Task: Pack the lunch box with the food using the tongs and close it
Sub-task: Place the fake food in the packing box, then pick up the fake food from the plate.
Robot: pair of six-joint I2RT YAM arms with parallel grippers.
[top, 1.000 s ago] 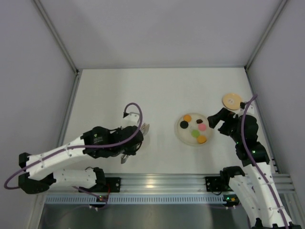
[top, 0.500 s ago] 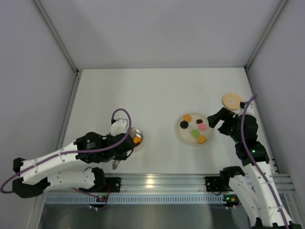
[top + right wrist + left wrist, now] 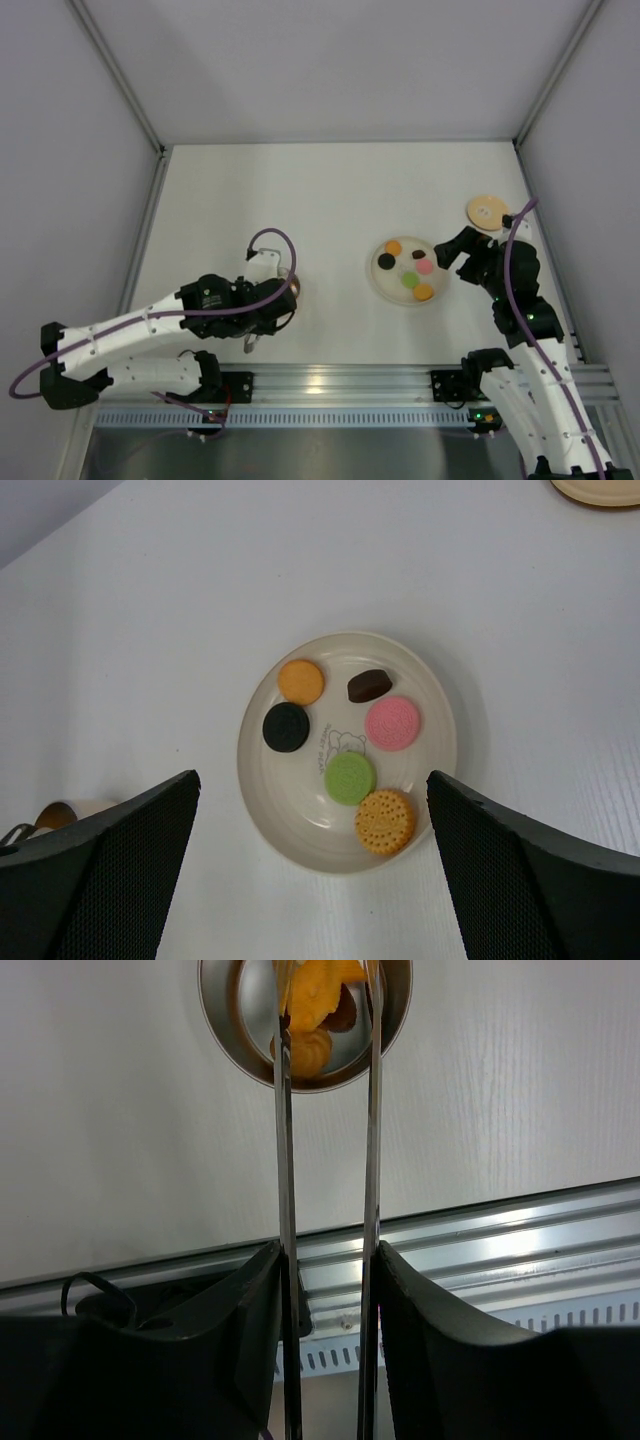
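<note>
**Lunch box** [image 3: 222, 1022]: a round steel pot, standing open on the near-left part of the table [image 3: 330, 190]. In the overhead view the left wrist hides most of it. Orange pieces [image 3: 312, 1005] lie inside, with something darker beside them.

**Tongs** [image 3: 284, 1190]: two thin metal arms, nearly parallel and a little apart. They run from the left gripper [image 3: 327, 1255] forward over the pot's rim, and their tips are down among the orange pieces. Whether the tips pinch a piece cannot be told.

**Left gripper:** its two fingers press on the outer sides of the tongs' arms and carry the tool.

**Lid** [image 3: 487, 211]: a flat wooden disc lying on the table at far right, well apart from the pot.

**Plate** [image 3: 256, 780]: pale and round, right of centre between the pot and the lid. It bears six pieces: an orange disc [image 3: 301, 680], a black disc [image 3: 287, 727], a brown lump [image 3: 368, 685], a pink disc [image 3: 392, 723], a green disc [image 3: 350, 777] and a dotted biscuit [image 3: 385, 821].

**Right gripper** [image 3: 458, 250]: spread wide and holding nothing, it hangs just beside the plate's right edge and is aimed at the plate.
</note>
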